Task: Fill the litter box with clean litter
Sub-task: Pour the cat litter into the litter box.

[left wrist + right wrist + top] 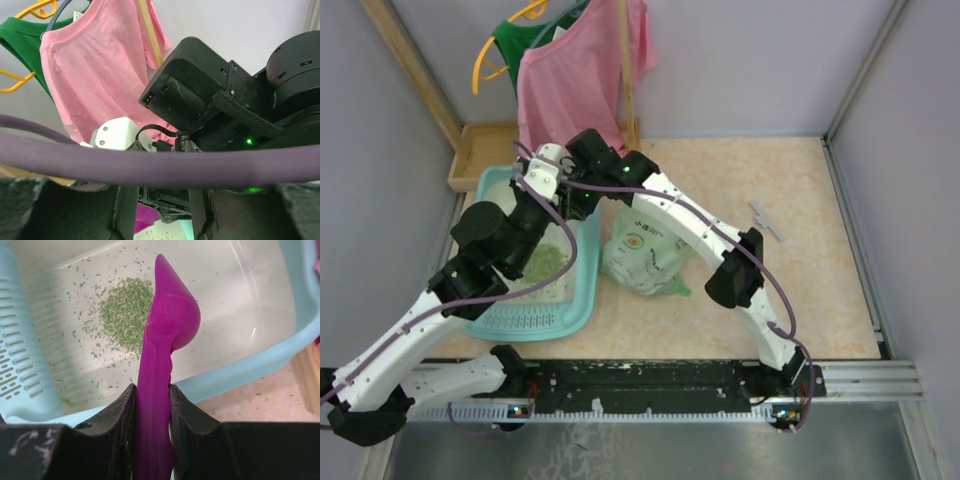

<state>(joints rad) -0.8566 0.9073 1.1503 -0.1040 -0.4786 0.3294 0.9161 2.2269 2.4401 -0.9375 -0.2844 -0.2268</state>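
The light-teal litter box (pixel 250 367) lies at the table's left (pixel 582 300), its slotted grille (pixel 20 365) at one end. A small heap of green clean litter (pixel 125 312) sits on its whitish base, with stray granules around it (pixel 545 262). My right gripper (pixel 152 390) is shut on the handle of a magenta scoop (pixel 172 315). The scoop's bowl hangs edge-on over the box, beside the heap. My left gripper (pixel 162 150) hovers over the box's far end, facing the right wrist. Its fingers (pixel 125 210) stand apart with nothing between them, and a purple cable crosses its view.
A pale green printed bag (pixel 645 245) leans against the box's right side. A wooden tray (pixel 480 150) sits behind the box. A pink shirt (pixel 580 75) and a green garment (pixel 515 40) hang above. A small grey object (pixel 765 220) lies at the right.
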